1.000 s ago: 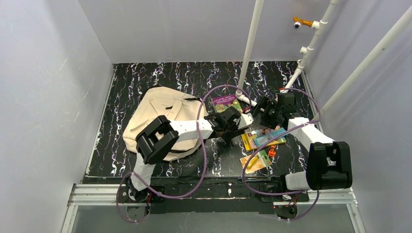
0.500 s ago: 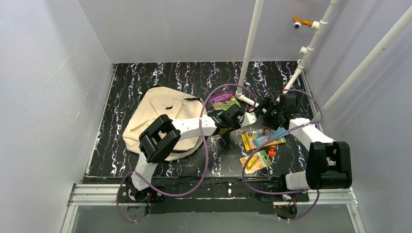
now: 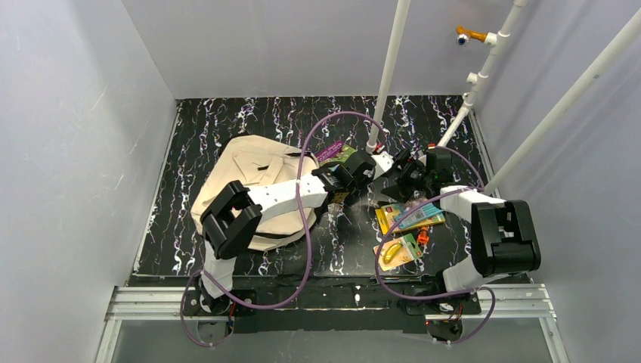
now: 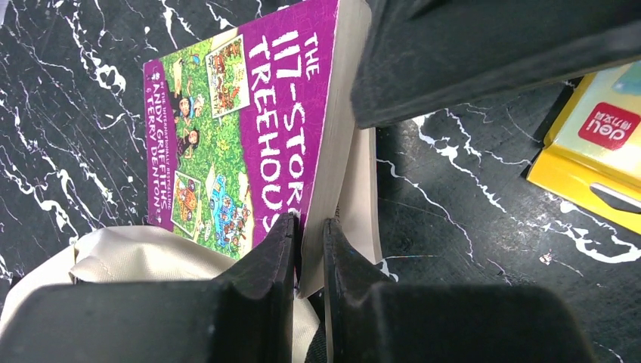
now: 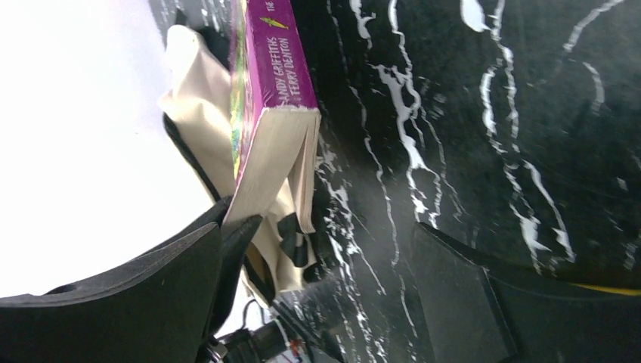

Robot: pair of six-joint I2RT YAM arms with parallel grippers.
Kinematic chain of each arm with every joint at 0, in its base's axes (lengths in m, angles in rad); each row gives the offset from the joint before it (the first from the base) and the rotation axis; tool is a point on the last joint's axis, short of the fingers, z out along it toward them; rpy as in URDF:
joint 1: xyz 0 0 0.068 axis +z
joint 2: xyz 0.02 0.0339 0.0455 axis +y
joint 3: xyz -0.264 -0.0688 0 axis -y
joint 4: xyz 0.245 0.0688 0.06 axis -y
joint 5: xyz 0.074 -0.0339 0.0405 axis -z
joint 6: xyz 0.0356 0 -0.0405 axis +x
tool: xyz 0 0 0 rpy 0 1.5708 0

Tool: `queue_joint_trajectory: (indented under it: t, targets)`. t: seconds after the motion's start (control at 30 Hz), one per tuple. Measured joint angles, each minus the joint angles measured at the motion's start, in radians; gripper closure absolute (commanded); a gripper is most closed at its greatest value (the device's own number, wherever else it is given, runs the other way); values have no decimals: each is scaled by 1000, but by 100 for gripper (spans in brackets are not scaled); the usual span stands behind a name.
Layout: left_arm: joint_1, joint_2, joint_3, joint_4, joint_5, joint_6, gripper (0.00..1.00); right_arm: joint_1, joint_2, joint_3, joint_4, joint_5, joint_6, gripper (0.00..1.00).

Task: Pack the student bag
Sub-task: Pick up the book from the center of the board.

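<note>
The student bag (image 3: 246, 178), big and beige, lies at the left of the black marbled table, and its fabric (image 4: 121, 257) reaches under the book. My left gripper (image 3: 364, 168) (image 4: 310, 234) is shut on the front cover and some pages of a purple book (image 3: 333, 151) (image 4: 249, 128), which is tilted up off the table. The remaining pages sag open. My right gripper (image 3: 404, 172) (image 5: 332, 227) stands wide open just right of the book (image 5: 276, 68), whose lower corner is close to its left finger (image 5: 181, 280).
A yellow stationery pack (image 3: 409, 215) (image 4: 597, 140) and a second yellow card pack (image 3: 397, 252) lie right of centre near the front, with a small orange item (image 3: 422, 237) between them. White poles (image 3: 387, 76) rise at the back right. Walls enclose the table.
My left gripper has shut on the book, which lay flat before and is now tipped up and shifted left toward the bag. My right arm has swung left, closer to the book.
</note>
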Motion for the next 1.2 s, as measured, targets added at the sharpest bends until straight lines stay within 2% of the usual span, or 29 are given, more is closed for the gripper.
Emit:
queue_joint_trajectory:
  t: [0.2, 0.27, 0.33, 0.4, 0.43, 0.47, 0.5, 0.53, 0.57, 0.6, 0.73, 0.87, 1.0, 1.07, 1.2]
  targets:
    - [1, -9, 0, 0, 16, -23, 100, 42, 101, -7, 233, -18, 122, 0]
    - [1, -9, 0, -3, 26, -30, 100, 70, 151, -6, 309, -18, 153, 13]
    - [1, -9, 0, -6, 41, -39, 100, 109, 210, -3, 381, -18, 182, 22]
    - [1, -11, 0, -17, 51, -48, 100, 146, 264, -1, 450, -18, 219, 37]
    - [1, -16, 0, -26, 58, -55, 100, 162, 285, -1, 484, -19, 236, 47]
    - [2, -24, -3, -35, 67, -60, 84, 174, 301, -1, 515, -20, 247, 61]
    - [2, -38, -11, -42, 77, -68, 61, 179, 309, -1, 537, -21, 255, 75]
    - [3, -53, -17, -57, 89, -75, 22, 181, 313, -1, 556, -30, 260, 83]
    - [3, -71, -19, -80, 99, -102, 4, 183, 313, -1, 578, -38, 269, 86]
    - [3, -89, -19, -101, 100, -112, 2, 185, 314, -2, 593, -32, 271, 89]
    - [5, -248, -67, -171, 62, -205, 2, 182, 306, -8, 541, -4, 209, 98]
    - [15, -423, -207, -197, -61, -247, 3, 180, 202, 9, 301, 45, 42, 99]
    - [27, -418, -284, -253, -141, -274, 3, 191, 78, 81, 24, 111, -127, 99]
    - [30, -350, -291, -292, -160, -290, 14, 203, 36, 121, -93, 150, -194, 99]
    - [32, -235, -290, -372, -208, -316, 51, 243, -27, 210, -318, 249, -311, 99]
